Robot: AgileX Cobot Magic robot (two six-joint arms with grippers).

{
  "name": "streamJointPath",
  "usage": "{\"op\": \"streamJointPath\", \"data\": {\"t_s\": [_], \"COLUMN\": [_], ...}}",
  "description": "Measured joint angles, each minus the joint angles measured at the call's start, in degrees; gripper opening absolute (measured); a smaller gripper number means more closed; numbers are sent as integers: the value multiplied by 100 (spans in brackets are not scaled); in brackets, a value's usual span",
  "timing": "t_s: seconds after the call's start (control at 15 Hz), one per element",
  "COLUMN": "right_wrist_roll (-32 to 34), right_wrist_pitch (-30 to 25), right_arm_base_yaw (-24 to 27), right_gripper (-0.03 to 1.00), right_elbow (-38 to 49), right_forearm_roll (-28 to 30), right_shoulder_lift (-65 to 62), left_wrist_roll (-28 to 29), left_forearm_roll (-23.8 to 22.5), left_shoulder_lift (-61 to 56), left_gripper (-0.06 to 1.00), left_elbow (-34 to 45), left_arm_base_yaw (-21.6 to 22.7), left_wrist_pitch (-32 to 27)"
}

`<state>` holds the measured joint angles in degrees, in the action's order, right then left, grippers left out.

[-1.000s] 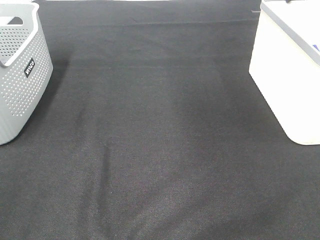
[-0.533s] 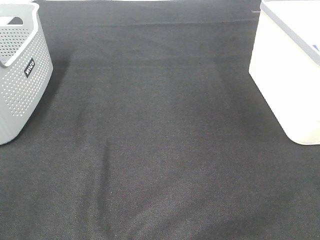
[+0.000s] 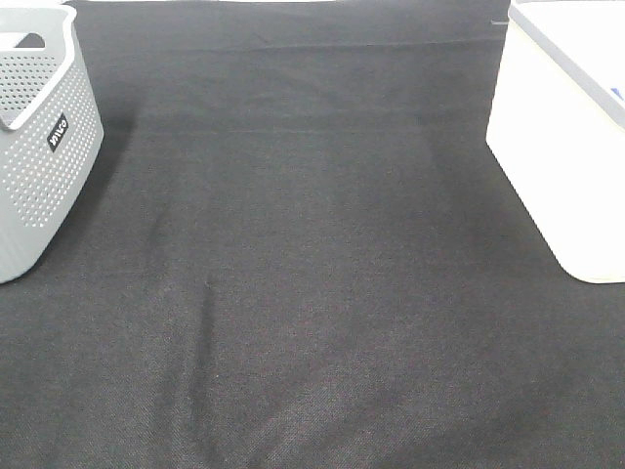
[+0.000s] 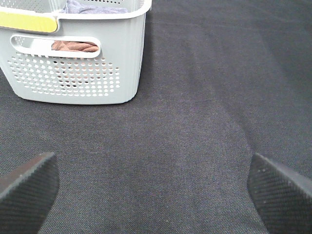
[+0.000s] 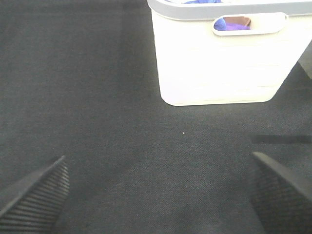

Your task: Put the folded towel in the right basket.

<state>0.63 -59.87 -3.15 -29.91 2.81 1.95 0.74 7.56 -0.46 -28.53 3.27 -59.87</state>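
Note:
The white right basket (image 3: 562, 147) stands at the right edge of the black cloth; in the right wrist view (image 5: 219, 63) blue-purple and orange cloth shows through its handle slot. The grey perforated left basket (image 3: 39, 147) stands at the left edge; the left wrist view (image 4: 73, 58) shows brown and bluish cloth inside it. No loose folded towel lies on the cloth. My left gripper (image 4: 153, 195) and right gripper (image 5: 156, 195) are open and empty, well above bare cloth, each facing its basket. Neither arm shows in the exterior high view.
The black tablecloth (image 3: 312, 274) covers the whole table, with a small crease (image 3: 205, 322) at front left. A yellow strip (image 4: 27, 22) lies along the grey basket's rim.

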Motion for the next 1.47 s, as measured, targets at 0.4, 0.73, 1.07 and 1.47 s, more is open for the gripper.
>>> {"op": "streamJointPath", "data": {"t_s": [0.4, 0.73, 1.07, 1.47], "right_wrist_roll": [6, 17, 23, 23], "right_wrist_pitch": [-332, -338, -338, -338], "right_arm_base_yaw": [0, 0, 447, 447], "right_gripper": [95, 95, 95, 95], "right_elbow": [378, 384, 384, 384], "right_forearm_roll": [138, 120, 80, 80], "right_shoulder_lift": [-218, -218, -218, -218], "left_wrist_roll": [0, 0, 0, 0], "left_forearm_roll": [0, 0, 0, 0], "left_shoulder_lift": [0, 0, 0, 0], "left_gripper": [97, 97, 97, 97], "left_elbow": [0, 0, 0, 0], "left_arm_base_yaw": [0, 0, 0, 0], "left_wrist_pitch": [0, 0, 0, 0]}}
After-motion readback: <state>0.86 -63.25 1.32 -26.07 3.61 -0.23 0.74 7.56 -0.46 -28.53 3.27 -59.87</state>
